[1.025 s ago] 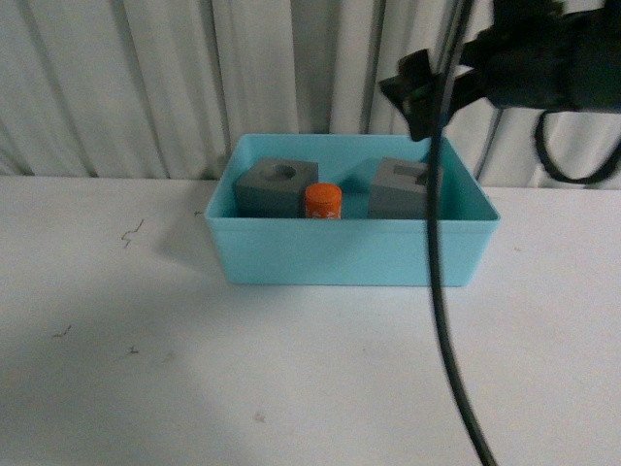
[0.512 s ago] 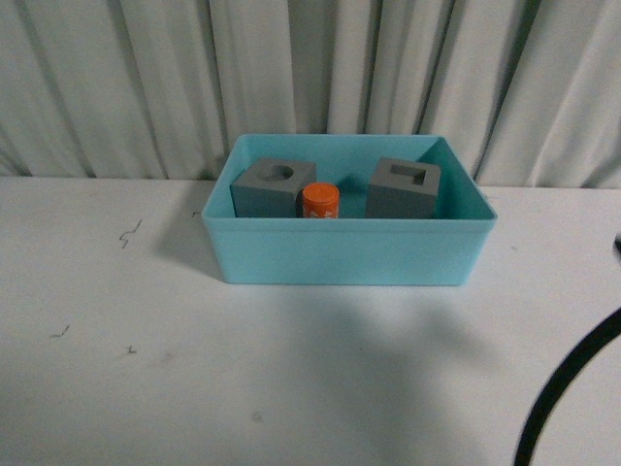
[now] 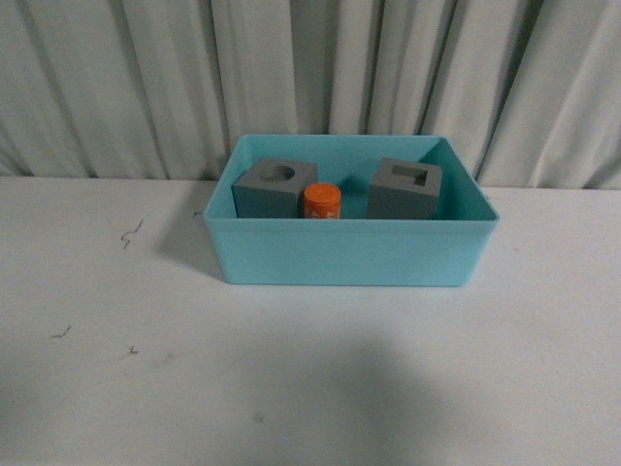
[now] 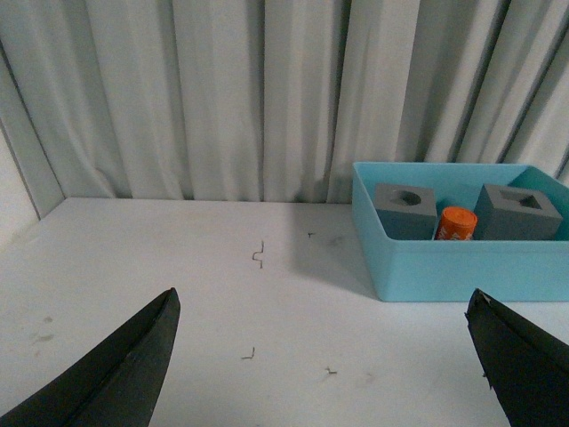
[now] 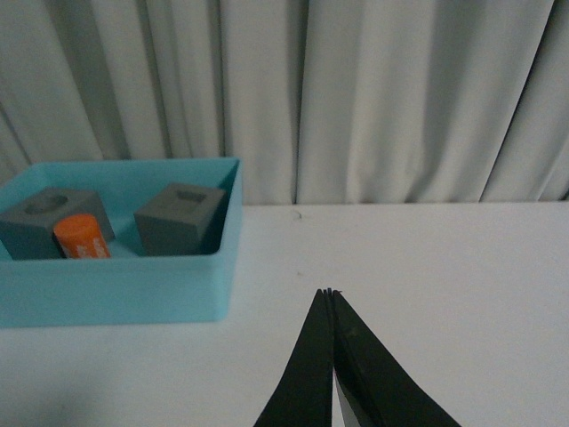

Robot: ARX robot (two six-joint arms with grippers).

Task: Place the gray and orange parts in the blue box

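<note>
The blue box (image 3: 349,254) stands on the white table by the curtain. Inside it sit the gray cube with a round recess (image 3: 276,187), the orange cylinder (image 3: 322,201) beside it, and the gray cube with a rectangular recess (image 3: 405,187). Neither gripper shows in the front view. In the left wrist view my left gripper (image 4: 324,307) is open and empty, well short of the box (image 4: 444,258), with both cubes (image 4: 404,209) (image 4: 518,210) and the cylinder (image 4: 456,222) visible. In the right wrist view my right gripper (image 5: 330,292) is shut and empty, apart from the box (image 5: 124,289).
A pale pleated curtain (image 3: 310,78) hangs right behind the box. The white table (image 3: 291,379) has a few small dark scuffs (image 3: 129,233) to the left of the box.
The right arm and its black cable, which hung above and in front of the box's right side, have swung out of the front view. The box and parts have not moved.
</note>
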